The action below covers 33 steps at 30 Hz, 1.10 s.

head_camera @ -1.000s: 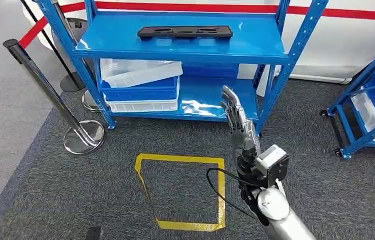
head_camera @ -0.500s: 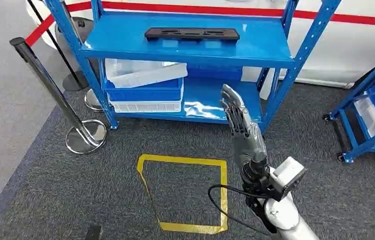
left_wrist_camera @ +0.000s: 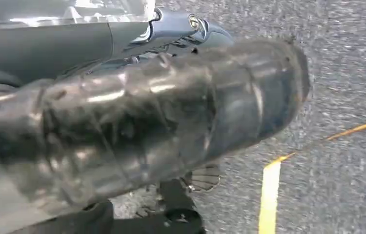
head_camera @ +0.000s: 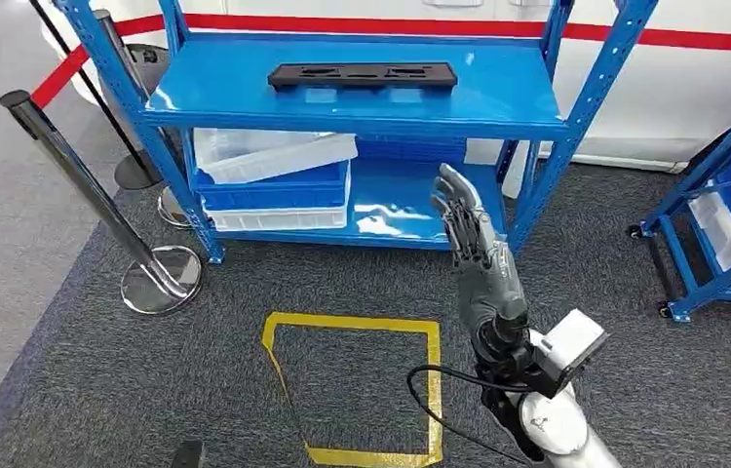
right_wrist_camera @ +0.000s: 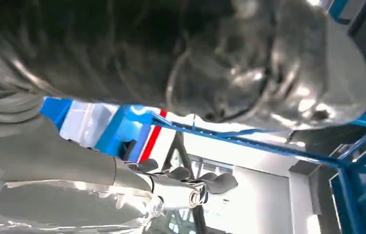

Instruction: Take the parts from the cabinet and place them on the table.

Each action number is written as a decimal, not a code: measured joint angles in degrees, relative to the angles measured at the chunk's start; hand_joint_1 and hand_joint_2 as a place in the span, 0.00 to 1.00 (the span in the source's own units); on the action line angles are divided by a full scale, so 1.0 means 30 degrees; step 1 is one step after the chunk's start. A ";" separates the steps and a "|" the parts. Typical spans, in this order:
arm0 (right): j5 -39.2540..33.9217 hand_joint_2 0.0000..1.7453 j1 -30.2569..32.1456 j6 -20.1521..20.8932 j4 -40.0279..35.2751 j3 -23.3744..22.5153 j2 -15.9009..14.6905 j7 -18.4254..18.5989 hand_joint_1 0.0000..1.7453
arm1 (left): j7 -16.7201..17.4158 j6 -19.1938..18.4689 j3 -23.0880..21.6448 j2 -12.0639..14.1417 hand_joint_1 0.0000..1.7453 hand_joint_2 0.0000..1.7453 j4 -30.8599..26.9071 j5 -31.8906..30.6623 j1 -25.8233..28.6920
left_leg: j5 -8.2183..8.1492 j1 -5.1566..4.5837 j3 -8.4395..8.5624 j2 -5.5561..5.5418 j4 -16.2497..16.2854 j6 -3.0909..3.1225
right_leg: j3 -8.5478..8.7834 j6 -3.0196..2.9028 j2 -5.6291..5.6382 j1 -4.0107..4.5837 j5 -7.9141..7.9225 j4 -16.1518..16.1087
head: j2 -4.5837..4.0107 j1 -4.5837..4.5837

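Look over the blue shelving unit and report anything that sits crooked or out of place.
One thing: the clear tray on top of the bin stack on the lower shelf lies tilted and skewed, not nested squarely like the bins beneath it. The black part on the top shelf lies flat and parallel to the front edge.

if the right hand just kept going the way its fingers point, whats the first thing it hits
Probably the blue shelf rack. The right hand is raised, open, fingers pointing up and forward toward the lower shelf, right of the stacked bins. Depth is unclear; it may reach the top shelf's front edge first. The black part lies higher.
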 joint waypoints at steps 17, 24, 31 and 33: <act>0.0102 0.00 0.0065 0.0000 -0.0248 0.0066 -0.0197 0.0481 0.00 | 0.0313 0.0065 -0.0262 -0.0138 0.00 0.00 0.0000 -0.0109 -0.0116 | -0.2507 -0.0044 0.3294 -0.0099 -0.0319 0.0155 | -0.2870 -0.0099 -0.0040 0.0121 0.2404 0.0259 | -0.0001 0.0124; 0.0175 0.00 -0.0102 -0.0015 -0.0313 0.0189 -0.0189 0.0626 0.00 | 0.0459 0.0058 -0.0342 -0.0197 0.00 0.00 0.0000 -0.0167 -0.0172 | -0.4064 0.0086 -0.0516 -0.0037 0.5193 -0.0353 | -0.1267 -0.0574 -0.0052 0.0093 0.1185 0.0053 | 0.0006 0.0044; 0.0088 0.00 -0.0064 -0.0044 -0.0262 0.0270 -0.0190 0.0714 0.00 | 0.0495 0.0073 -0.0415 -0.0146 0.00 0.00 0.0022 -0.0160 0.0030 | 0.0278 -0.0221 -0.0839 -0.0067 0.0289 0.0368 | 0.0613 -0.0187 0.0200 0.0208 -0.0485 0.0031 | 0.0007 0.0044; 0.0066 0.00 -0.0074 -0.0037 -0.0270 0.0306 -0.0189 0.0743 0.00 | 0.0510 0.0073 -0.0430 -0.0160 0.00 0.00 0.0022 -0.0160 0.0032 | 0.0338 -0.0266 -0.0568 -0.0043 0.0125 0.0593 | 0.0862 0.0013 0.0166 0.0142 -0.0475 0.0194 | -0.0001 0.0059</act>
